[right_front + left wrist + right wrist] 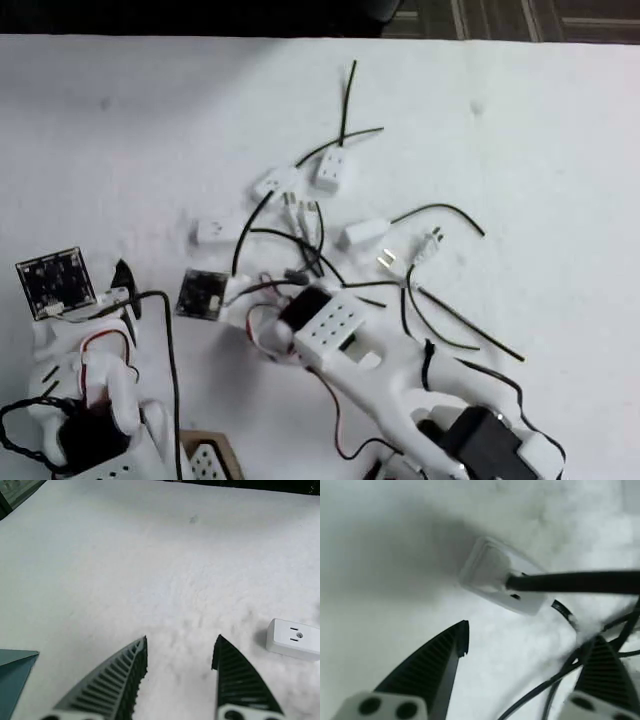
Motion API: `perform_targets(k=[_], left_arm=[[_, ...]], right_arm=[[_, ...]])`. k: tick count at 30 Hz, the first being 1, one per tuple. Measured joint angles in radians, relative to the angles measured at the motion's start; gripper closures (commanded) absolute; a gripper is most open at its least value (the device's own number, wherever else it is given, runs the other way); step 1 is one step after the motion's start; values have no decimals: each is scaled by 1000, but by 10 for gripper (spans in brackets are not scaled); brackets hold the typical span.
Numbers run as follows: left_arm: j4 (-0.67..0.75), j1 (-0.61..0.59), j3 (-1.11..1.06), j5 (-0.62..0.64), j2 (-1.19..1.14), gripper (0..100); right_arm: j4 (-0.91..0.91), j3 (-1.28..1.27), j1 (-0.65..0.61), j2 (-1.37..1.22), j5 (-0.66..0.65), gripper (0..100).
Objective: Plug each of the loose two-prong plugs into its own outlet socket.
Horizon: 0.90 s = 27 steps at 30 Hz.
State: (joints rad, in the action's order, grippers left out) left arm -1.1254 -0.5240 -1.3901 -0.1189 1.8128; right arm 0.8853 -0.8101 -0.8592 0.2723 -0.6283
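White, boxy outlet socket [292, 639] lies on the grainy table [100, 555] near my spread left gripper [181, 640]; my right gripper [530, 635], ribbed jaws parted, hangs over a rounded block [492, 572] trailing black cord [570, 581].

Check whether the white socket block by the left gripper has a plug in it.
Empty: the socket block shows bare slots in the left wrist view, with no plug or cable attached.

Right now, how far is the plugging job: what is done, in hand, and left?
Done, apparently: nothing yet; one socket just has a black cord over it. In hand: nothing; the left gripper and right gripper are both open. Left: several loose plugs lie on the table, plus several empty sockets.
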Motion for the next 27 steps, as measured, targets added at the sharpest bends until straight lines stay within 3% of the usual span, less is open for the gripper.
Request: perform_targets(k=[6, 17, 19, 25, 27], left_arm=[[0, 0, 0, 0, 0, 778], [0, 0, -12, 0, -2, 778], [0, 0, -12, 0, -2, 778], [0, 0, -12, 0, -2, 778], [0, 0, -12, 0, -2, 778]], right_arm=[[-49, 0, 31, -12, -143, 659], [6, 236, 31, -361, -169, 665], [20, 279, 31, -419, -170, 711], [104, 376, 31, -468, -172, 974], [107, 407, 38, -473, -172, 974]])
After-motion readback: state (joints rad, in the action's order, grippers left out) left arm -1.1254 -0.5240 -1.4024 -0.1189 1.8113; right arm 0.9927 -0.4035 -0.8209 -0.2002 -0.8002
